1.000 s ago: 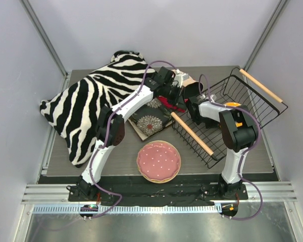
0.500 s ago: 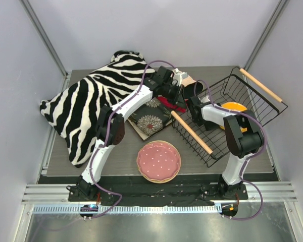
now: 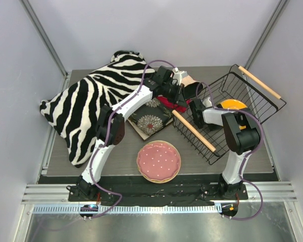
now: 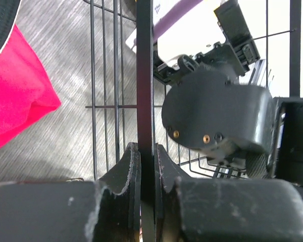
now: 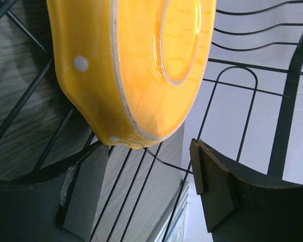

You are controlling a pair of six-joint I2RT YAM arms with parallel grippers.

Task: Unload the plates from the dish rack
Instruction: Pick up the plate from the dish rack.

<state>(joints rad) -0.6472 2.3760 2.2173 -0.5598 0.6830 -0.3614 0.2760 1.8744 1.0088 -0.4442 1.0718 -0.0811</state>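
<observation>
Bright, even light; soft shadows; sheen on the orange plate (image 5: 141, 65)

Nothing legible in any view: no word, brand, number or sign. The orange dotted plate (image 5: 134, 65) bears only plain white dots — no lettering — and the dish rack (image 3: 194, 131) shows bare wire and wood with no tag that can be read.
</observation>
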